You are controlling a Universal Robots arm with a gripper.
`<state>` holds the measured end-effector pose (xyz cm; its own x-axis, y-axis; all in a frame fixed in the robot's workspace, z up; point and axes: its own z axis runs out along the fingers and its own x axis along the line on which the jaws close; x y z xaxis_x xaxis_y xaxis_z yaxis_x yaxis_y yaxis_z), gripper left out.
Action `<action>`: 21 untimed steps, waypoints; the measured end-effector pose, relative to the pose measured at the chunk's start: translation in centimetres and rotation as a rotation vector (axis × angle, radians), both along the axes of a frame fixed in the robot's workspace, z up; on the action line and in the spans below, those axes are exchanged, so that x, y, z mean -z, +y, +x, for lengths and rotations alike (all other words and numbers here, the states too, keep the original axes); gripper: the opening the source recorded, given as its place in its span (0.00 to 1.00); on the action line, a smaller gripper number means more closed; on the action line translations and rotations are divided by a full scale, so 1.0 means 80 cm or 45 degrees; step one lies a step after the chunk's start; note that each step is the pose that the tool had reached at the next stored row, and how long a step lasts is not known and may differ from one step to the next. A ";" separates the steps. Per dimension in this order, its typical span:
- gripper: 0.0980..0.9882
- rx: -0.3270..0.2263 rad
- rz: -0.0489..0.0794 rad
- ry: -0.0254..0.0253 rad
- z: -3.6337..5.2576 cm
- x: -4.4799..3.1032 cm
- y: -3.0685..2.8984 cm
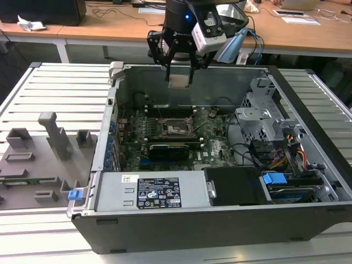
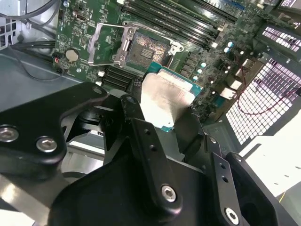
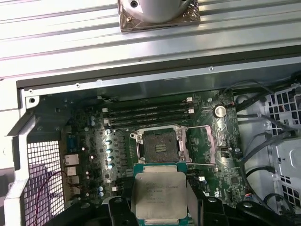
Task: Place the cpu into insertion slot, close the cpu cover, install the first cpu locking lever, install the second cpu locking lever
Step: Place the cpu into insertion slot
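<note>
My gripper [image 1: 179,77] is shut on the cpu [image 1: 179,81], a small square chip held by its edges above the board in the open computer case. In both wrist views the cpu [image 2: 167,101] [image 3: 160,195] shows its silvery top and green rim between the black fingers [image 2: 134,106]. The insertion slot [image 1: 177,129] [image 2: 146,47] [image 3: 160,146] lies bare on the green board below, its dark centre uncovered. The cpu cover [image 2: 103,43] [image 3: 202,145], a thin metal frame, stands swung open beside the slot.
The case walls [image 1: 192,82] ring the board. Long black memory slots [image 3: 148,113] and a long black card [image 1: 170,148] flank the socket. A drive cage [image 1: 264,118] and cables fill the exterior view's right; a power supply [image 1: 157,192] sits in front. Grey fixtures [image 1: 52,137] stand on the ribbed table.
</note>
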<state>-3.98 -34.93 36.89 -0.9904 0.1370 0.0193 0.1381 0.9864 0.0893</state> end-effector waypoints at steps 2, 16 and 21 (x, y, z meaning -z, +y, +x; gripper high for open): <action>0.48 0.012 0.000 0.0000 0.000 0.0000 0.0000; 0.48 0.102 0.000 -0.0001 0.000 0.0000 0.0000; 0.48 0.126 0.000 0.0000 0.000 0.0000 0.0000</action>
